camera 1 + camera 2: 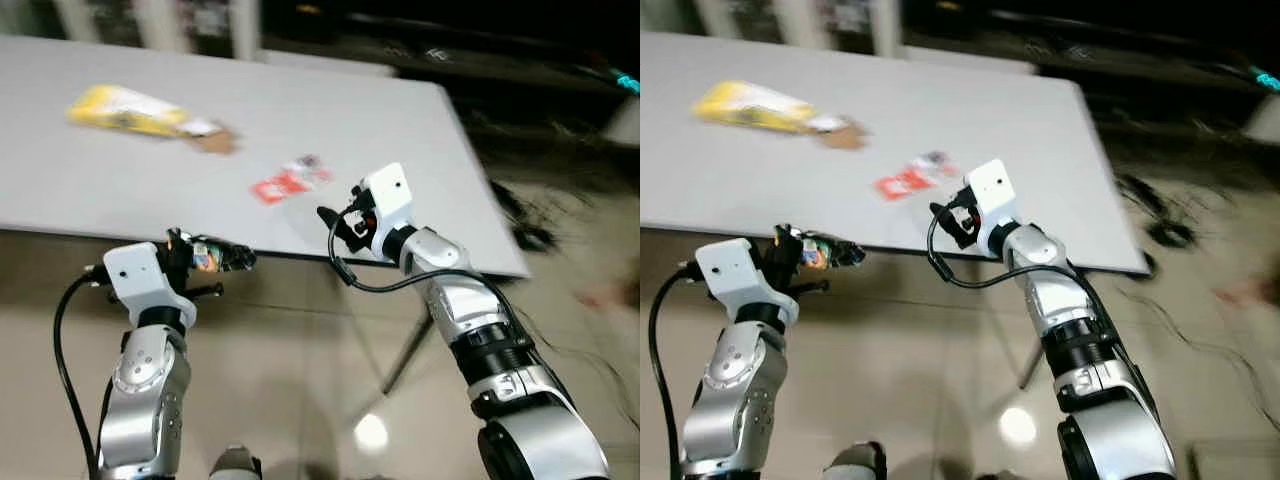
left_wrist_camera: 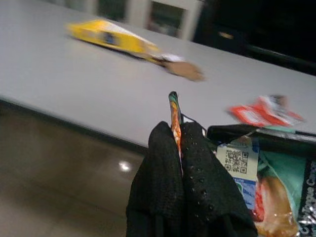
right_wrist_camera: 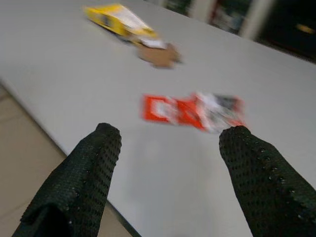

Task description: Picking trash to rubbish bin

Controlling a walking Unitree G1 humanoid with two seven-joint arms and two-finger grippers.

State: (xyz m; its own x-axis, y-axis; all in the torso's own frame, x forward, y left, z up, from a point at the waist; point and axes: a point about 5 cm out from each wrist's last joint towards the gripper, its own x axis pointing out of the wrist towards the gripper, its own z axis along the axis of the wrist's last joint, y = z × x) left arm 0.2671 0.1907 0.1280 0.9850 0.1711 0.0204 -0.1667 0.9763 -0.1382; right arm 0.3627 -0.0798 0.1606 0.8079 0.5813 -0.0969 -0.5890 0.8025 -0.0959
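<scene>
- I stand at the near edge of a grey tabletop (image 1: 120,180), with tiled floor below me.
- My left claw (image 1: 215,257) is clamped tight on a crumpled snack wrapper (image 2: 256,182), held just off the tabletop's edge; in the left wrist view its fingers (image 2: 170,187) press together on the wrapper's thin edge.
- My right claw (image 3: 168,163) is spread wide and holds nothing. It hovers over the near edge of the tabletop, aimed at a red wrapper (image 3: 190,109) lying flat a little ahead of it.
- A yellow packet (image 1: 125,110) lies farther back toward my left, with a brown scrap (image 1: 215,140) touching its end.
- I judge this step to be collecting the second piece, one being already in hand.
- Next, I would reach the right claw forward and down so its fingers straddle the red wrapper, then close. The wrapper is flat and thin, so it may slide.
- I see no rubbish bin.
</scene>
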